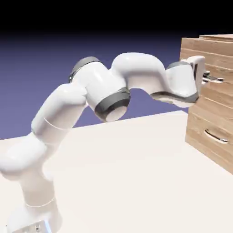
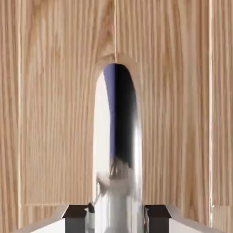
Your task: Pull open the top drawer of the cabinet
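The cabinet (image 1: pixel 200 48) of light tan wood stands at the exterior view's right edge. Its top drawer (image 1: pixel 223 93) carries a slim dark-and-silver bar handle (image 1: pixel 215 79). My gripper (image 1: pixel 205 78) reaches level from the left and is shut on that handle. In the hand view the handle (image 2: pixel 119 150) runs up the middle as a shiny, mirror-like bar. It passes between my two dark fingertips (image 2: pixel 75 217), with the gripper (image 2: pixel 116 218) closed against it. The top drawer's wood-grain front (image 2: pixel 54 113) fills the rest of that view.
Below the gripper is the lower drawer (image 1: pixel 200 125) with a curved silver handle (image 1: pixel 215 135). The pale table (image 1: pixel 136 173) stretches from the cabinet to the robot's base (image 1: pixel 34 214) at lower left. My elbow (image 1: pixel 107 91) arches high over the table.
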Controlling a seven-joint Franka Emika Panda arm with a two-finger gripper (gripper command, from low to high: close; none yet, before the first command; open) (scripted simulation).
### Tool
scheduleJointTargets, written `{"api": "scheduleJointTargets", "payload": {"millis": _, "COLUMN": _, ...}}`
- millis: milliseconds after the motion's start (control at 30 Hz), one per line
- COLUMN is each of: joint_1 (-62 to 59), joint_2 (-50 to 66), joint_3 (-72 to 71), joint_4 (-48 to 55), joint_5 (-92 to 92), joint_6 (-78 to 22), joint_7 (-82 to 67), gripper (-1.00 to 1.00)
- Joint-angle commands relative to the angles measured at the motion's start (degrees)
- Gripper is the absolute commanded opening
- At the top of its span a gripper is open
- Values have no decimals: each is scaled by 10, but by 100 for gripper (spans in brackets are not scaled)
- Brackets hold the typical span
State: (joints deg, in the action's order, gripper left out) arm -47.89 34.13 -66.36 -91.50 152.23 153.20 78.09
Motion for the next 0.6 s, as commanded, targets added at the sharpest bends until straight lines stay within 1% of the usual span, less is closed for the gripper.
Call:
{"api": "scheduleJointTargets", "payload": {"millis": 0, "joint_1": -17, "joint_2": -15, "joint_3": -11, "joint_4": -21, "joint_5": 3, "joint_6": -4, "joint_7": 15, "gripper": -100}}
{"api": "scheduleJointTargets", "payload": {"millis": 167, "joint_1": -118, "joint_2": -98, "joint_3": -78, "joint_4": -118, "joint_5": 16, "joint_6": -12, "joint_7": 95, "gripper": -100}}
{"api": "scheduleJointTargets", "payload": {"millis": 333, "joint_1": -222, "joint_2": -164, "joint_3": -160, "joint_4": -178, "joint_5": 27, "joint_6": -9, "joint_7": 164, "gripper": -100}}
{"api": "scheduleJointTargets", "payload": {"millis": 433, "joint_1": -284, "joint_2": -184, "joint_3": -216, "joint_4": -201, "joint_5": 31, "joint_6": -8, "joint_7": 188, "gripper": -100}}
{"api": "scheduleJointTargets", "payload": {"millis": 567, "joint_1": -366, "joint_2": -183, "joint_3": -298, "joint_4": -230, "joint_5": 29, "joint_6": -14, "joint_7": 186, "gripper": -100}}
